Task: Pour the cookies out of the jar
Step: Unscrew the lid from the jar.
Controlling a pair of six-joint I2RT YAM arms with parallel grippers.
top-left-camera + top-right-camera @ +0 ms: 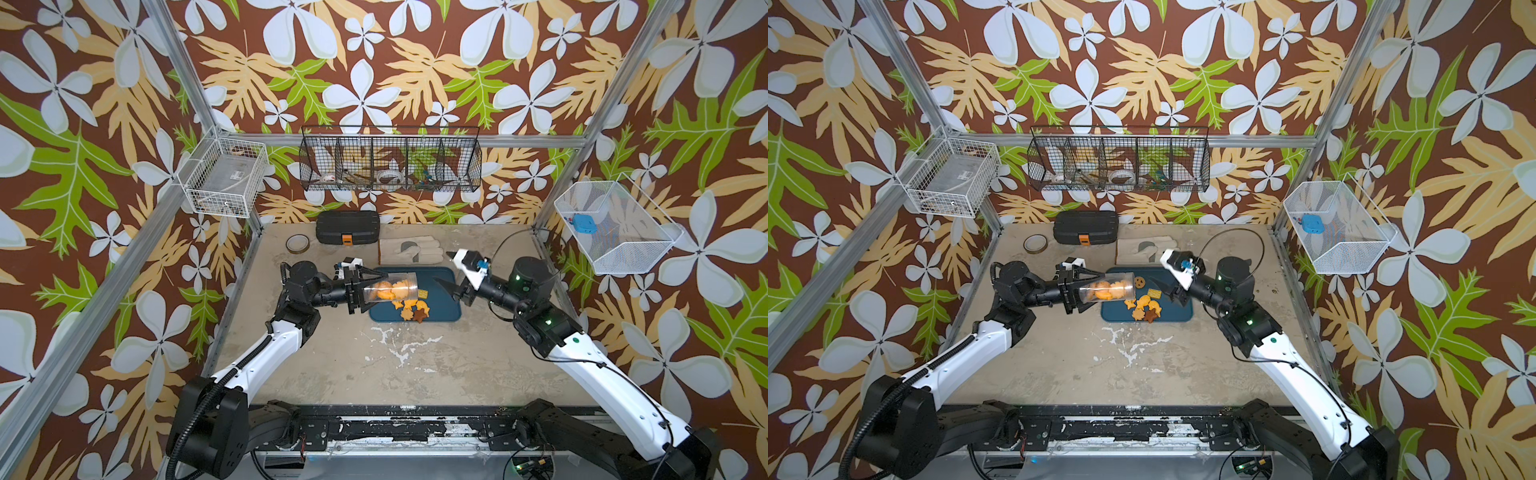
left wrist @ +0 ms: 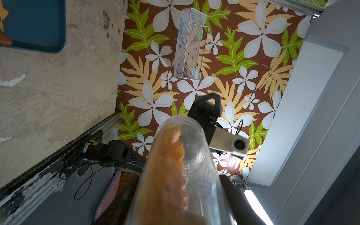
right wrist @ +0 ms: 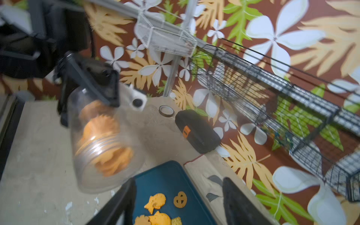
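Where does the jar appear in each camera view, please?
In a top view: jar centre, tipped over blue tray.
In a top view: jar left of centre.
Left wrist: jar fills the foreground.
Right wrist: jar blurred, beside tray's corner.
Shared landmark: the tray.

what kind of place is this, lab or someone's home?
Most likely a lab robot cell, not a home: an aluminium frame boxes in a tabletop with wallpaper walls, two arms sit on a base rail, and wire baskets of small items hang on the walls.
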